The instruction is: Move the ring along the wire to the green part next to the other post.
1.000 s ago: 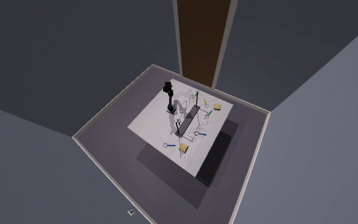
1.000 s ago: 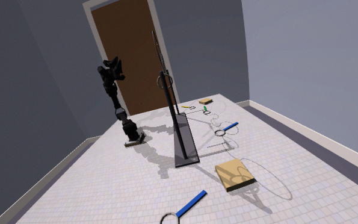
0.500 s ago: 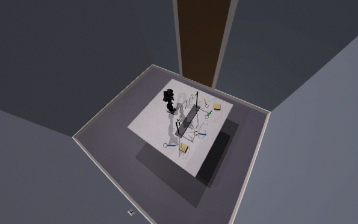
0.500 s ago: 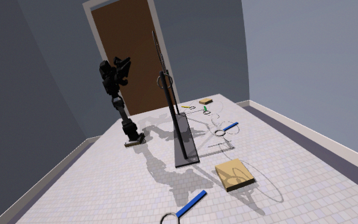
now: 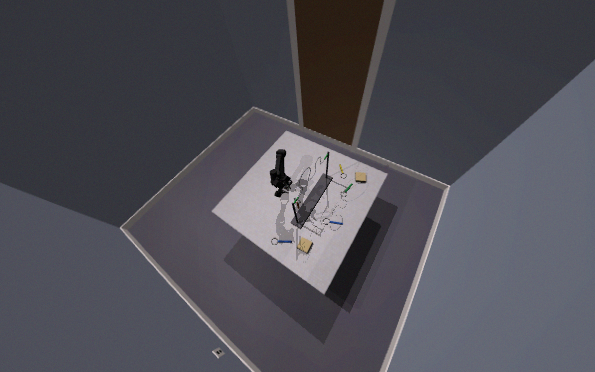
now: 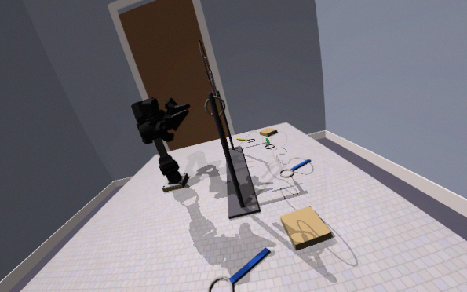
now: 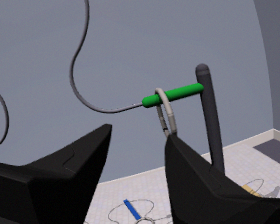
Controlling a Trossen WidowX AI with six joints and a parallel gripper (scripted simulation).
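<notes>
The ring (image 6: pixel 206 107) (image 7: pixel 171 119) hangs around the green part (image 7: pixel 186 92) next to the near post (image 5: pixel 296 215) (image 6: pixel 227 153) (image 7: pixel 213 125). Its handle is hidden behind the right finger in the wrist view and cannot be made out in the exterior view. My gripper (image 6: pixel 187 108) (image 7: pixel 139 136) is partly open and empty, in the air on the arm's side of the wire. In the wrist view the right fingertip overlaps the ring's lower end; touching cannot be told. The thin grey wire (image 7: pixel 72 75) curves up to the left. The other green part (image 5: pixel 326 157) is by the far post (image 5: pixel 327 167).
The posts stand on a dark base plate (image 6: pixel 245 173). Blue-handled rings (image 6: pixel 250 265) (image 6: pixel 301 164), a yellow-handled ring (image 6: pixel 242 139), a green-handled ring (image 6: pixel 268 141) and tan blocks (image 6: pixel 305 225) (image 6: pixel 268 132) lie on the table around the stand.
</notes>
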